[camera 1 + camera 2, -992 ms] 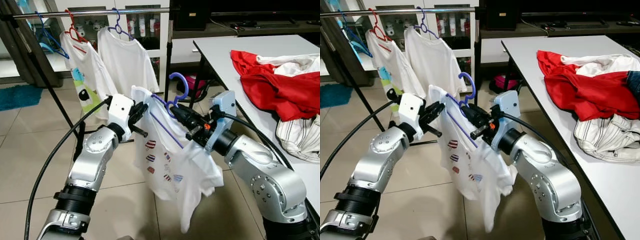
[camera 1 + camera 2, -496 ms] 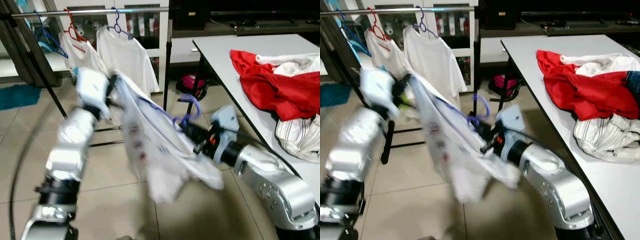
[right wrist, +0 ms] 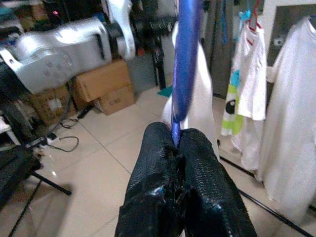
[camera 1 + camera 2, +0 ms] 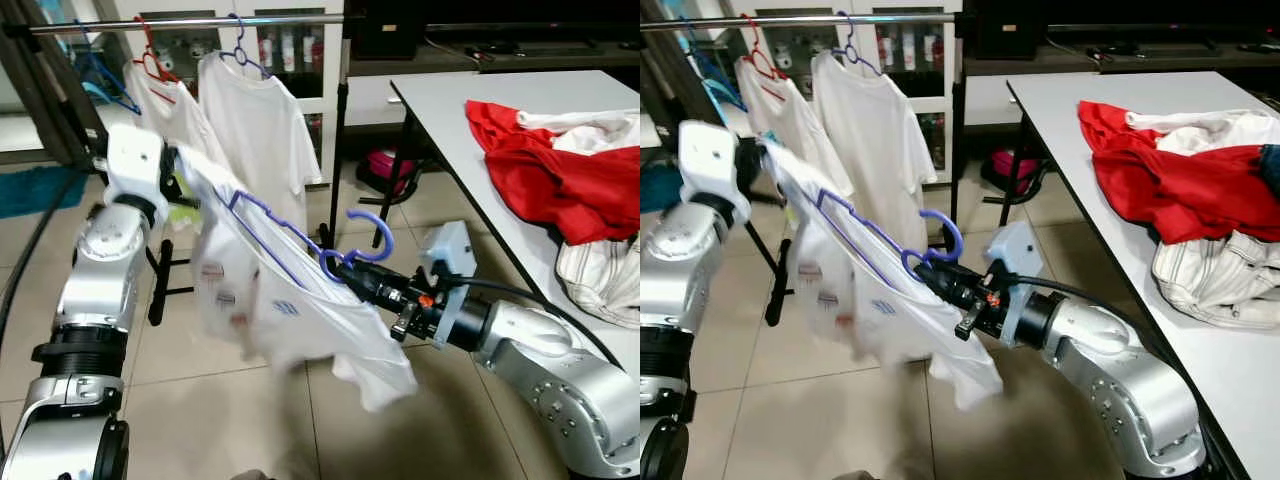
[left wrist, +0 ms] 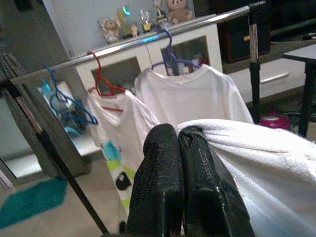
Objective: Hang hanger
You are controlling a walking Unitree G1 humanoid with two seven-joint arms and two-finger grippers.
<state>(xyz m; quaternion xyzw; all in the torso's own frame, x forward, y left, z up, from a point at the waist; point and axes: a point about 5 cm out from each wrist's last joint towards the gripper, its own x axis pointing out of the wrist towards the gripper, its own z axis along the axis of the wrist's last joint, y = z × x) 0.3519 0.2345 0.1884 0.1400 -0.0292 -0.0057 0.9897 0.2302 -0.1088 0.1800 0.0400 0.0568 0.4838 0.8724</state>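
Two grippers hold one white shirt (image 4: pixel 290 300) stretched between them in the middle of the frame. The shirt hangs on a purple hanger (image 4: pixel 300 235), whose hook curls up at centre frame, well below the clothes rail (image 4: pixel 190 22) that runs along the top left. The right gripper (image 4: pixel 345 272) reaches in from the lower right, and its fingers (image 3: pixel 197 182) are pressed together on the hanger's neck just under the hook. The left gripper (image 5: pixel 180 143), at the left of the frame, has its fingers (image 5: pixel 158 182) closed tight against each other, pinching the shirt's shoulder cloth up high. From there the shirt slopes down to the right, and its lower hem droops near the tiled floor (image 4: pixel 200 390).

On the rail, at upper left, hang a plain white shirt (image 4: pixel 265 125) on a purple hanger, a printed white shirt (image 4: pixel 780 110) on a red hanger (image 4: pixel 155 65), and a bare blue hanger (image 5: pixel 74 106). At the right of the frame stands a white bench (image 4: pixel 440 100) with a heap of clothes on it: a red garment (image 4: pixel 550 170) over white and striped cloth.
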